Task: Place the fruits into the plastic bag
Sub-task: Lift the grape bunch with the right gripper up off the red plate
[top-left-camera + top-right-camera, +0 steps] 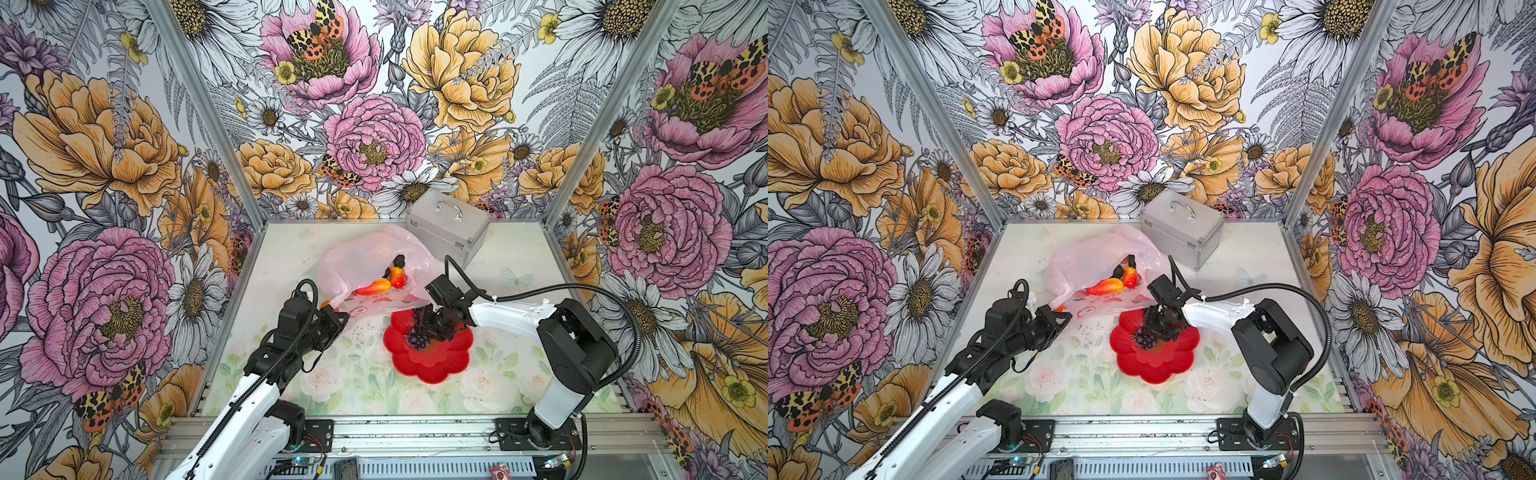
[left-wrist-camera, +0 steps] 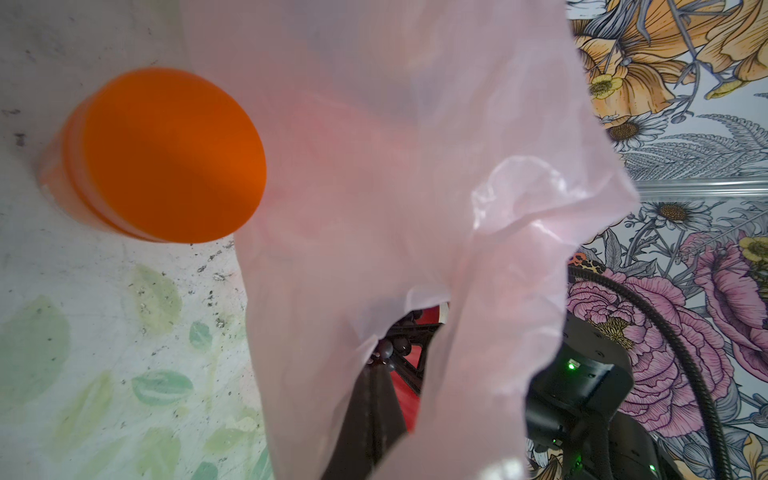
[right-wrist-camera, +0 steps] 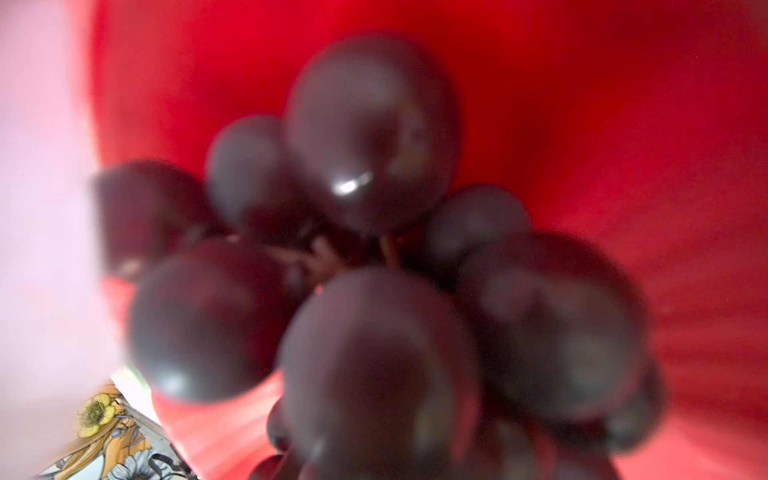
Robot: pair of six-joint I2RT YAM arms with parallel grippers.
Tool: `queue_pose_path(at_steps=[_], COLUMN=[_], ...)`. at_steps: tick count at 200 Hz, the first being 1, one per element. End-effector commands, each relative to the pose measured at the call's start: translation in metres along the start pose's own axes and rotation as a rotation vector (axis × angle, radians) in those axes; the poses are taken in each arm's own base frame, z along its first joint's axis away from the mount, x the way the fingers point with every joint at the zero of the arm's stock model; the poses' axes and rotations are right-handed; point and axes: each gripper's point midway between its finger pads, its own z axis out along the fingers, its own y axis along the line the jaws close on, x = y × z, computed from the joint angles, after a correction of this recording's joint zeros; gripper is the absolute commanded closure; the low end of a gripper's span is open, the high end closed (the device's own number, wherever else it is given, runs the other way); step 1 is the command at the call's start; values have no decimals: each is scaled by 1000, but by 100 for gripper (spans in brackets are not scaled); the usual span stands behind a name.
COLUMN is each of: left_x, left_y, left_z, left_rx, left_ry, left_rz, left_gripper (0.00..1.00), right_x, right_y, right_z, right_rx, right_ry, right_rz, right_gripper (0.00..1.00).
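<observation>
mangoes point(image 1: 374, 286) in both top views, right-wrist grapes point(image 3: 365, 257) close-up

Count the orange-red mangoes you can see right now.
2. The longer mango lies inside the plastic bag at its opening; the shorter mango lies beside it, on the side toward the metal case. Others may be hidden by the bag.

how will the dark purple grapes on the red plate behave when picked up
The dark purple bunch of grapes is many round berries joined at the middle, so it will probably dangle rather than lift stiffly. Their glossy skins look slippery; a pinch on one berry might slide off. Lumpy, it seems unlikely to roll on the red flower-shaped plate.
</observation>
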Motion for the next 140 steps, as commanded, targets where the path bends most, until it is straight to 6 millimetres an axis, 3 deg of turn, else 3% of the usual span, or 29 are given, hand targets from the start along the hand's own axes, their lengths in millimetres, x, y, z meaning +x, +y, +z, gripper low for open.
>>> queue_pose_path(at_steps=[1, 140], left_x=[-5, -8], left_y=[-11, -21], left_z=[-2, 11], left_rx=[16, 11], left_ry=[-1, 4], left_rz=[3, 10], left_gripper=[100, 100], right_x=[-19, -37], right_y=[39, 99], right_z=[-37, -197], right_rx=[-145, -501], right_ry=[-116, -416], right_rz=[-121, -309], right_gripper=[67, 67])
